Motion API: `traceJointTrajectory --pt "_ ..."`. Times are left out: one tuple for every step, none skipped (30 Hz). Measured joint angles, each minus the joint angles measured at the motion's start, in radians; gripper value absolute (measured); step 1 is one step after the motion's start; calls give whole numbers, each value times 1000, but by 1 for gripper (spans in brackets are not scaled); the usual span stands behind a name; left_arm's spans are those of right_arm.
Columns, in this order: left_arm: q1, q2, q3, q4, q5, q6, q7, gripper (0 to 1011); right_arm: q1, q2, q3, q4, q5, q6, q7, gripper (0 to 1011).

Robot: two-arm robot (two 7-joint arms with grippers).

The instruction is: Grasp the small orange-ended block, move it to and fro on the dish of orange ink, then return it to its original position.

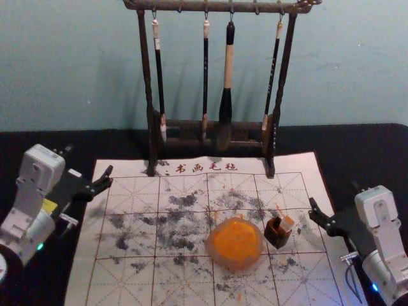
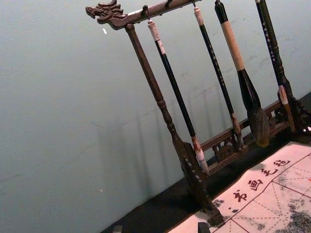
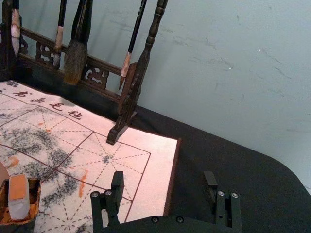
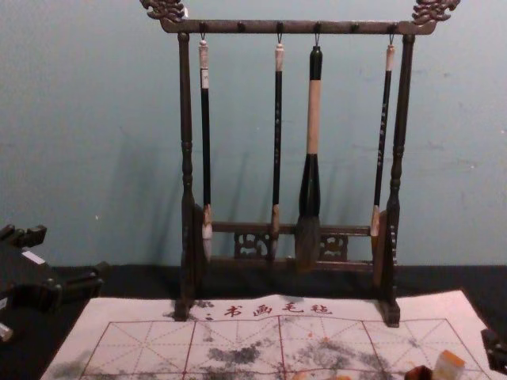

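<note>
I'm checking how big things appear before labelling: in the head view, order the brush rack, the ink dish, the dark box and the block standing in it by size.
Largest to smallest, as they look there:
1. Brush rack
2. Ink dish
3. Dark box
4. Block

We are holding our black metal two-fingered left gripper (image 1: 90, 160) open at the head view's left, aiming it forward and inward. Behind its fingers, our pale grey boxy left wrist housing (image 1: 43, 167) is sitting; farther back, a small green light (image 1: 40, 246) is glowing on our silver-grey left arm (image 1: 32, 233). Opposite that gripper, we are angling our matching black right gripper (image 1: 335, 195) forward and inward, spreading its fingers wide with nothing between them. Behind them, our pale grey right wrist housing (image 1: 378, 203) is sitting, and farther back a blue light (image 1: 375, 287) is shining.
</note>
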Motion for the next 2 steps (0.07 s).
traceJointTrajectory --pt "0 0 0 0 0 0 0 1001 0 0 0 0 0 0 0 1002" --pt "0 0 0 0 0 0 0 1001 0 0 0 0 0 0 0 1002"
